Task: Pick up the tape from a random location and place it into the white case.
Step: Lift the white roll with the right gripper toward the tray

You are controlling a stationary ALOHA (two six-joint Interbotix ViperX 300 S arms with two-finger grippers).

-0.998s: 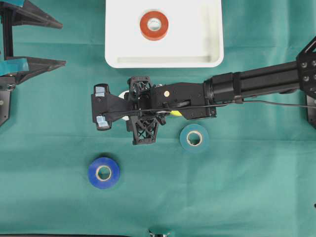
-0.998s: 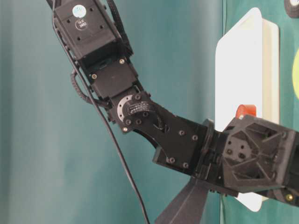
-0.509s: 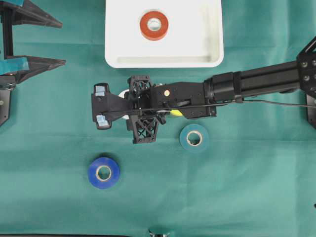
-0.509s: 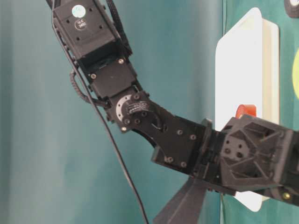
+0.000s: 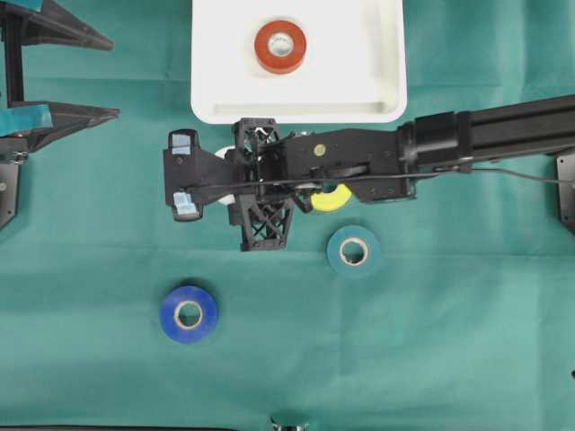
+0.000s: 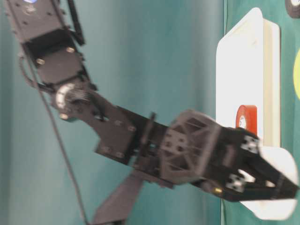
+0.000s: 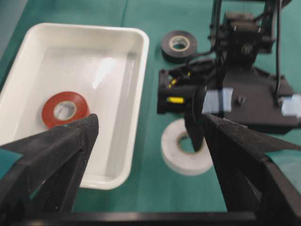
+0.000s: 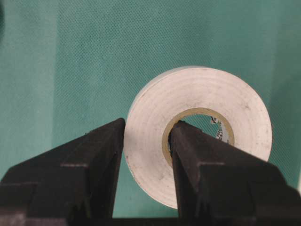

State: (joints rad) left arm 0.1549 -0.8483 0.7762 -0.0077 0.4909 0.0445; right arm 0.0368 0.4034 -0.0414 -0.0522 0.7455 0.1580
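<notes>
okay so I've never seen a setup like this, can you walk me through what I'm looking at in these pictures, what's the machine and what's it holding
These are four camera views of a two-armed table robot. One camera looks straight down, one sits at table level, and one rides on each wrist.

On the green cloth lie a blue tape roll, a teal roll, a yellow roll partly under the arm, and a black roll. The white case at the top already holds a red roll.

The right claw is shut on a white tape roll: one finger outside, one through its hole. The left claw waits open at the side, holding nothing.
</notes>
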